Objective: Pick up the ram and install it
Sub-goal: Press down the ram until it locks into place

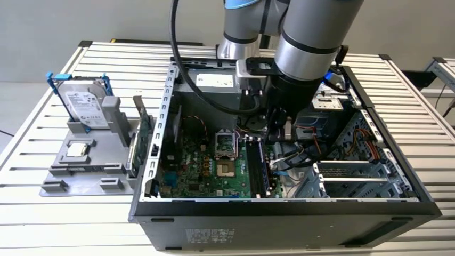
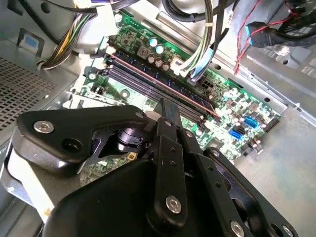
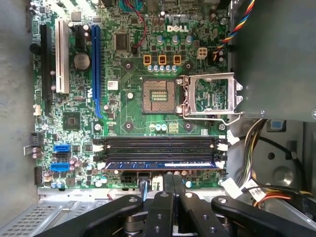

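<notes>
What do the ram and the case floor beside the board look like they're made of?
The ram, seated in a slot: probably printed circuit laminate, seen edge-on as a glossy dark blue strip. The case floor: likely bare sheet metal, dull grey and scuffed. The hand hovers right above the ram.

White logo lettering (image 3: 173,28) printed on motherboard (image 3: 129,106).

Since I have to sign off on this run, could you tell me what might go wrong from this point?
The ram sits in a motherboard slot with the gripper right above it; an uneven press could leave one end unseated. Loose cables hang close to the slots and might snag the arm. The open CPU socket lies nearby, exposed to any stray contact.
</notes>
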Robot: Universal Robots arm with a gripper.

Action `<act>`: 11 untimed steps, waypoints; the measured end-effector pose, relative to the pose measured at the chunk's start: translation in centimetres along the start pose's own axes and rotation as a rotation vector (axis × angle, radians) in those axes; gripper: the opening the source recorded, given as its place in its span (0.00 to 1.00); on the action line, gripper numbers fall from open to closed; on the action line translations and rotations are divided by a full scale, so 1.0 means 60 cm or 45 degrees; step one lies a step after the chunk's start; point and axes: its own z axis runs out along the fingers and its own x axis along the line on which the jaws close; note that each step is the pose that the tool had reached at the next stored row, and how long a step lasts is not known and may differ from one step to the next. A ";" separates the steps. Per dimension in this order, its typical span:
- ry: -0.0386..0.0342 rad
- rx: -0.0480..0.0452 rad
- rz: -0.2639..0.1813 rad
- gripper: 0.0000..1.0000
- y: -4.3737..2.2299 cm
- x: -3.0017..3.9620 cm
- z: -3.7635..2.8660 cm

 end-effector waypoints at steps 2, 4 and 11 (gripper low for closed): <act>-0.0002 0.000 0.000 0.00 0.000 0.000 -0.006; 0.0001 0.000 0.000 0.00 0.000 0.000 -0.013; 0.0004 -0.001 0.000 0.00 0.001 0.000 -0.031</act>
